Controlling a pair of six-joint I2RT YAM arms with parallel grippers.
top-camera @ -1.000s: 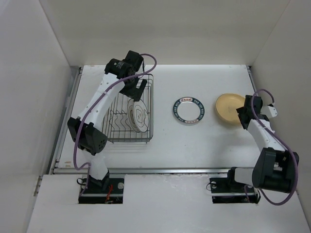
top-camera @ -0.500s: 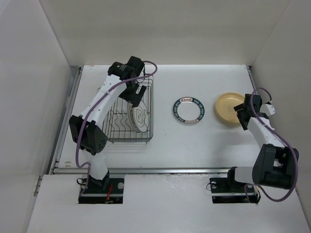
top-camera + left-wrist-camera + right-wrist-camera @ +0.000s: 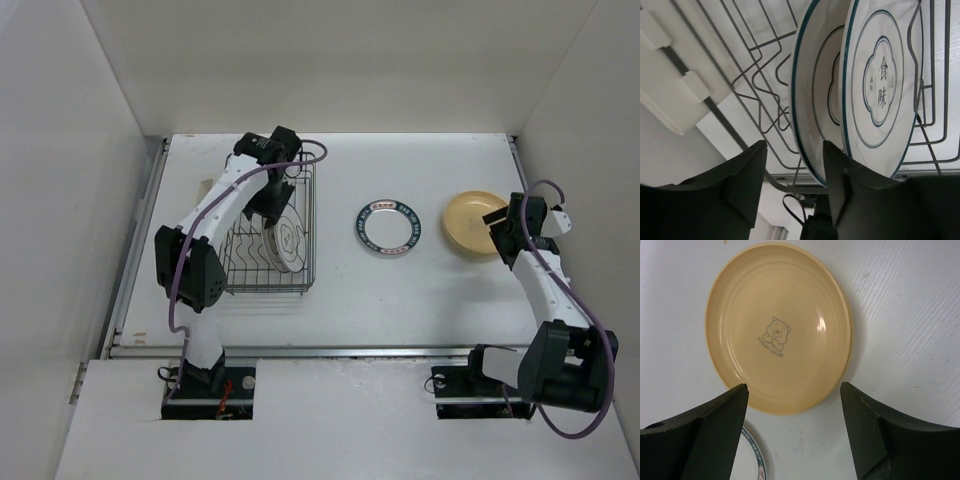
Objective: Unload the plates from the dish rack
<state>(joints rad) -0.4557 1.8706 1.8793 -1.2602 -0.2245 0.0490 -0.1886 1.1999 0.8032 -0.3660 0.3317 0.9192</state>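
The wire dish rack [image 3: 310, 262] stands at the table's left. Two white plates with dark rim rings stand on edge in it, one [image 3: 812, 85] behind the other [image 3: 880, 90], seen from above as one upright pair [image 3: 287, 243]. My left gripper [image 3: 272, 203] reaches down into the rack. Its jaws [image 3: 794, 145] are apart, straddling the rear plate's rim without pressing it. Another ring-rimmed plate [image 3: 388, 228] lies flat mid-table. A tan plate [image 3: 470, 220] with a bear drawing [image 3: 777, 327] lies at the right. My right gripper [image 3: 501, 234] hovers open [image 3: 792, 386] over its near edge, holding nothing.
White walls close in the table on the left, back and right. The rack's zigzag wires [image 3: 762, 95] run close beside my left fingers. The edge of the ring-rimmed plate [image 3: 756, 460] shows under my right gripper.
My left gripper has dropped into the rack over the standing plates and its jaws have narrowed. My right arm has risen slightly over the tan plate, with its jaws a little wider.
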